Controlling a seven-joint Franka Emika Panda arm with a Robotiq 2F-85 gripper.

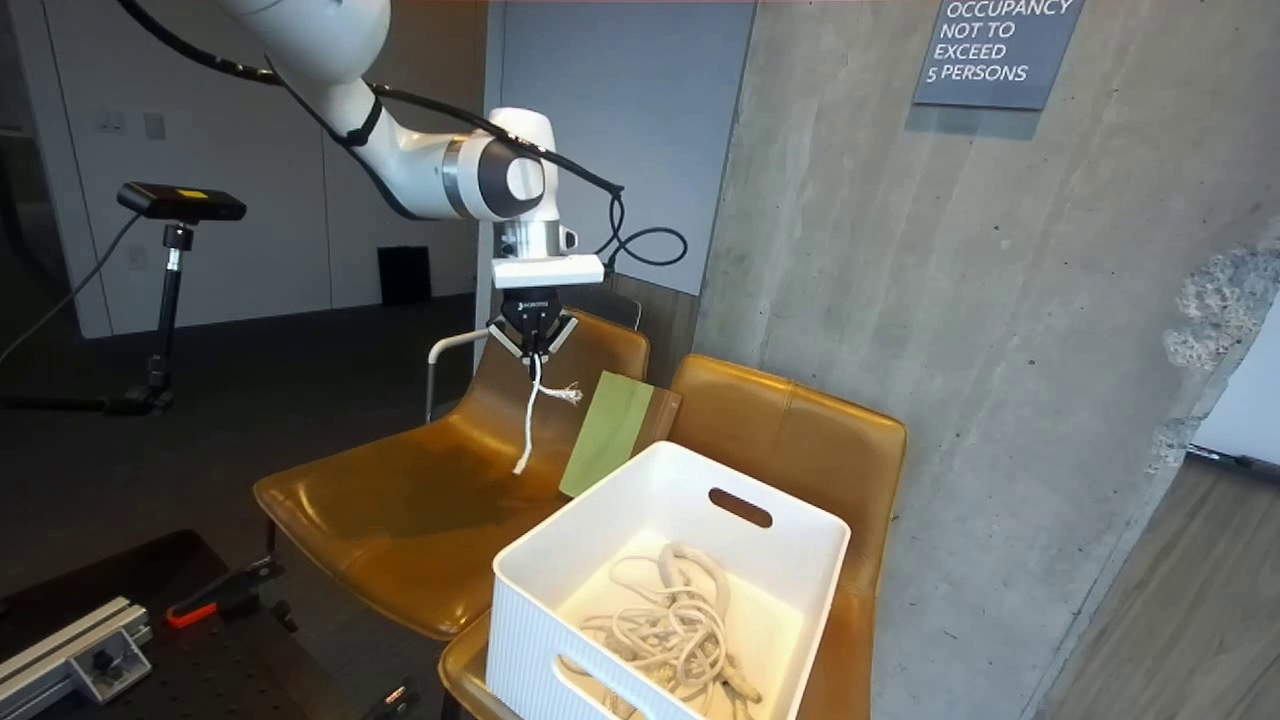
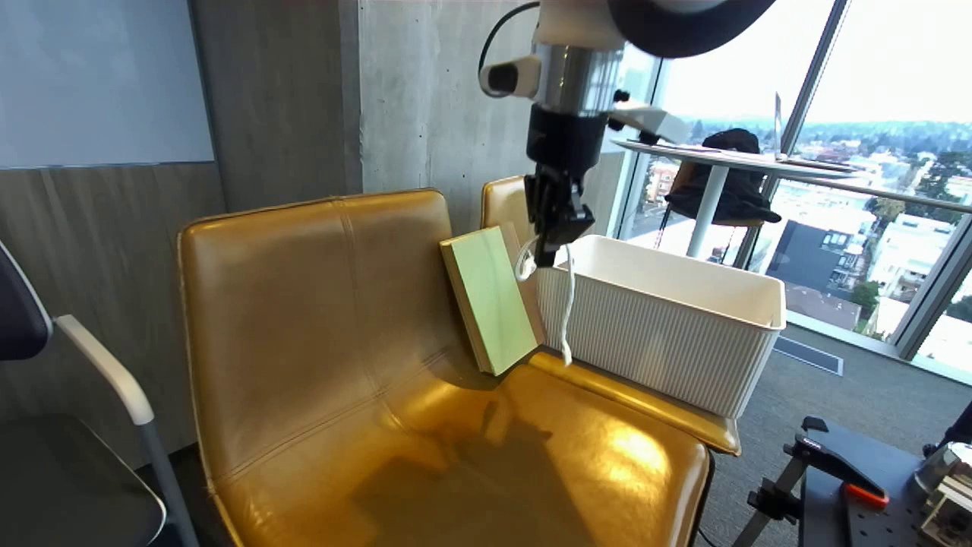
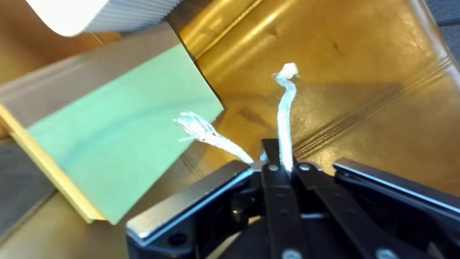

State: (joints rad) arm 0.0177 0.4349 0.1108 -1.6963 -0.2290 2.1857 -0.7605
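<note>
A: Fingers (image 3: 282, 201), what state?

B: Together, clamped on a white rope (image 3: 284, 122). Both rope ends stick out past the tips.

A: Where's it at?

B: In the air, over the tan chair (image 2: 304, 304). Outside the bin (image 2: 645, 349), though near it in both exterior views. Can't tell how close the lower end is to the seat.

A: Orientation?

B: Long axis runs close to vertical. Longer end hangs down; in an exterior view its tip drifts a bit toward frame left. Shorter end is frayed and pokes out sideways, toward frame right there. Wrist view: longer end points up-frame, frayed end up-left, across the green face of the book (image 2: 490, 296).

A: Counts?

B: Rope in grip: 1 piece, 2 ends showing. Bin: 1, sitting on a second tan chair (image 1: 800, 425). So tan chairs: 2. Inside the bin: 1 tangle of pale cords (image 1: 685, 625), strands overlap, can't count them. Book: looks like 1, green plus brown, tilted where the chairs meet; could be two stacked, can't tell. Clamp (image 2: 839, 463): 1, black and orange-red, at the dark surface (image 2: 824, 509).
</note>
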